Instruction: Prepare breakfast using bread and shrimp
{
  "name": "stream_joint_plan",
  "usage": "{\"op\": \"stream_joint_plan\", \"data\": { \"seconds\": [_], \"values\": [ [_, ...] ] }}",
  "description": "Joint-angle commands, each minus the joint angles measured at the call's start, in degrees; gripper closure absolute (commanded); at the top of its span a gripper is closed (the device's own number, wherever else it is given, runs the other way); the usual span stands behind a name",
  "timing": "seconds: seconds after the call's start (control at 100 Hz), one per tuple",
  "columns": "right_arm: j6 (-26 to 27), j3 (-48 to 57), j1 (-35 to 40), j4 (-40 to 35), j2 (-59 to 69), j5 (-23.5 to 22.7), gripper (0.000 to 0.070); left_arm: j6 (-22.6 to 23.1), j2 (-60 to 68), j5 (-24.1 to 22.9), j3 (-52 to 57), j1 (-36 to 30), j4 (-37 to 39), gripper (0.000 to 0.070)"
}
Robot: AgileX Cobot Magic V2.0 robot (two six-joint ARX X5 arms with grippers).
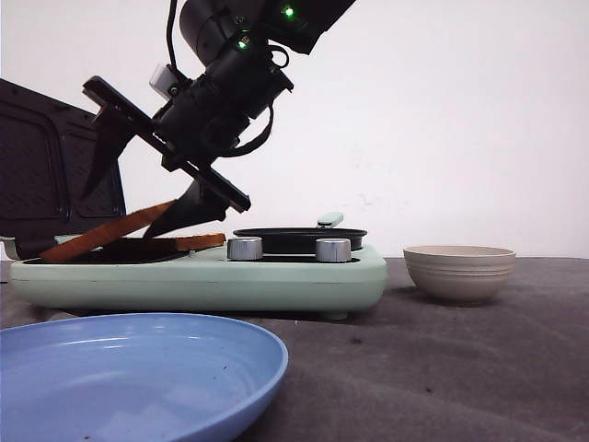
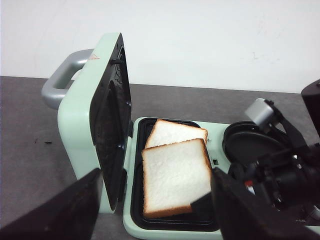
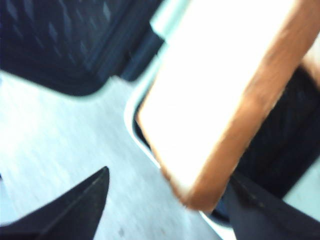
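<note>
Bread: two slices in the open mint-green sandwich maker (image 1: 198, 276); lower slice (image 2: 176, 133) lies flat on the dark plate, upper slice (image 2: 175, 177) rests on it, overlapping and tilted, one edge raised toward the right gripper (image 1: 138, 198); in the front view the tilted slice (image 1: 106, 232) slopes up from the left end of the plate to the gripper's fingertip; right gripper jaws spread wide, one finger (image 1: 189, 210) touching the raised edge of the slice, the other finger (image 1: 106, 147) well apart and up in the air, nothing clamped; right wrist view blurred, shows the crust edge (image 3: 240, 135) beside one finger; left gripper (image 2: 155, 220) visible only in its own wrist view, fingers wide apart, holding nothing, above the near side of the appliance; lid (image 2: 107, 120) stands upright; blue plate (image 1: 129, 368) in the foreground; beige bowl (image 1: 458, 272) to the right of the appliance; shrimp not seen.
</note>
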Motion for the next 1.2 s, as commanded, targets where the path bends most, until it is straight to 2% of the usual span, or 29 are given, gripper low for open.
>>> {"op": "stream_joint_plan", "data": {
  "seconds": [0.0, 0.6, 0.7, 0.96, 1.19],
  "values": [
    [-2.4, 1.4, 0.6, -0.5, 1.6, 0.6, 0.0214, -0.1, 0.2, 0.2, 0.5, -0.1, 0.6, 0.0345],
    [-8.4, 1.4, 0.2, -6.5, -1.1, 4.7, 0.0214, -0.1, 0.2, 0.2, 0.5, -0.1, 0.6, 0.0345],
    [-10.1, 1.4, -0.2, -8.2, -2.8, 6.0, 0.0214, -0.1, 0.2, 0.2, 0.5, -0.1, 0.6, 0.0345],
    [-17.3, 1.4, -2.4, -12.4, -9.9, 13.2, 0.0215, -0.1, 0.2, 0.2, 0.5, -0.1, 0.4, 0.0345],
    [-21.6, 1.4, -5.9, -16.6, -16.4, 14.3, 0.0216, -0.1, 0.2, 0.2, 0.5, -0.1, 0.1, 0.0345]
  ]
}}
